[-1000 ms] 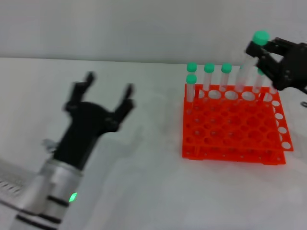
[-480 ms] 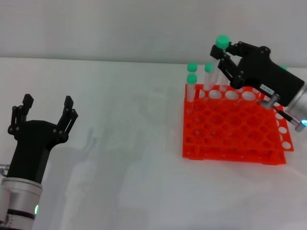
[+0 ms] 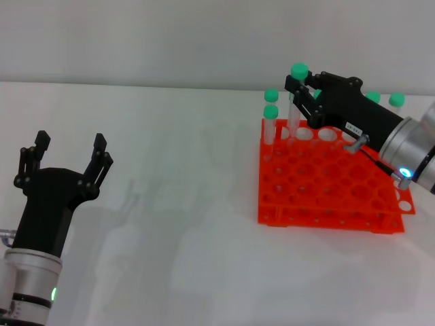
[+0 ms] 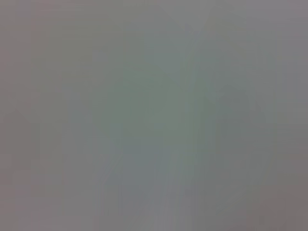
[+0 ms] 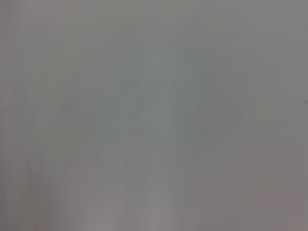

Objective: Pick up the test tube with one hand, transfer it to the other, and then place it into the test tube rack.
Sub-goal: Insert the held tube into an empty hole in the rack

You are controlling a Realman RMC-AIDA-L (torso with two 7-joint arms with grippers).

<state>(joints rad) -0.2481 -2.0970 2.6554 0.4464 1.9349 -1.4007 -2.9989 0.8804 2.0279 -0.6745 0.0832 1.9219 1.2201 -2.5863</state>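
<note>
In the head view my right gripper [image 3: 300,90] is shut on the test tube [image 3: 295,102], a slim clear tube with a green cap. It holds the tube nearly upright over the back left part of the orange-red test tube rack [image 3: 326,185]. The tube's lower end is at the level of the rack's top holes; I cannot tell whether it is inside a hole. My left gripper [image 3: 68,155] is open and empty at the left, well away from the rack. Both wrist views show only plain grey.
Other green-capped tubes stand in the rack: two at its back left corner [image 3: 271,125] and more along the back row [image 3: 396,100], partly hidden behind my right gripper. The rack stands on a white table [image 3: 177,204].
My right gripper has carried the tube leftward and slightly down along the rack's back row. My left arm drew back to the left and down, then stayed still.
</note>
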